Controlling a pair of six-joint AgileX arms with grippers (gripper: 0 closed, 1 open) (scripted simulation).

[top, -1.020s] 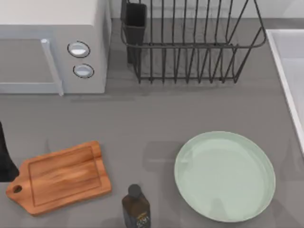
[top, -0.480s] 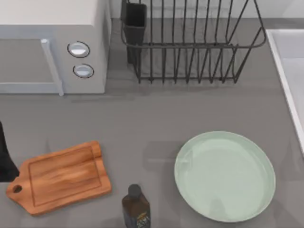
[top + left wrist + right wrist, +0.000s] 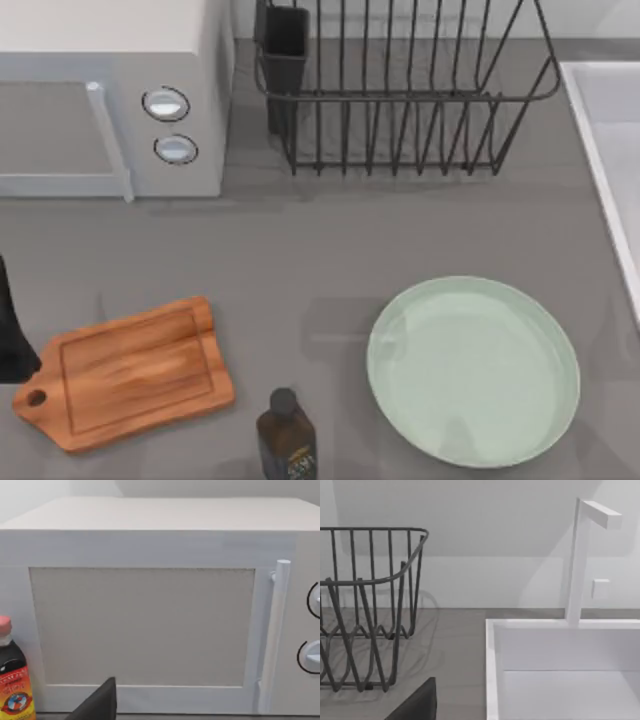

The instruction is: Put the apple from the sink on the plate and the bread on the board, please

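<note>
Plate [image 3: 473,370] and board [image 3: 125,372] lie bare; both pincers look empty

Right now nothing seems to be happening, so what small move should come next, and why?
Probably the right arm should ease toward the sink and look down into it. The plate and board both lie bare, so no step is done. The right wrist view faces the sink's rim and faucet, and the basin's floor is mostly out of sight.

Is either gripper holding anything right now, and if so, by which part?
Neither seems to be: the fingertips in view have nothing in them. The plate and board are bare.
</note>
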